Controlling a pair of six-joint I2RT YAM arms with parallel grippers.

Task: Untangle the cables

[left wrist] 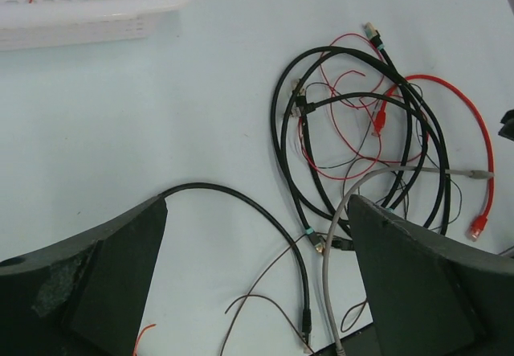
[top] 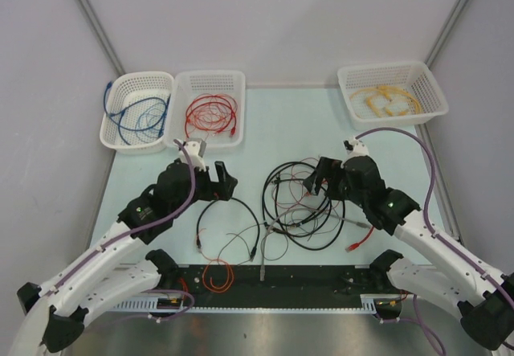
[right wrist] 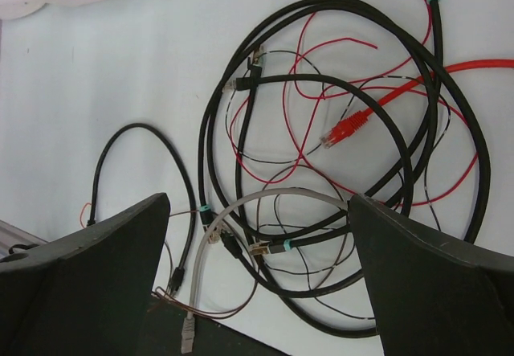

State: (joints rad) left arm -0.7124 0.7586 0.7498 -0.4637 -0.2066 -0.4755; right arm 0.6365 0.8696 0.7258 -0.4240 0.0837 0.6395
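The cables lie in a tangle (top: 301,203) on the pale table between my two grippers: black loops, thin red wire, a red cable with a plug (top: 357,243) and a grey cable (top: 265,251). A separate black cable (top: 229,211) and thin reddish-brown wire (top: 237,247) lie left of it. My left gripper (top: 221,181) is open and empty, above the separate black cable (left wrist: 241,198), with the tangle (left wrist: 353,131) to its right. My right gripper (top: 317,181) is open and empty over the tangle (right wrist: 337,131), the grey cable (right wrist: 281,192) below its fingers.
Three white baskets stand at the back: one with blue cables (top: 136,111), one with red cables (top: 210,111), one with yellow cables (top: 392,99) at the right. A small orange-red coil (top: 217,276) lies on the black strip (top: 321,280) at the table's front edge.
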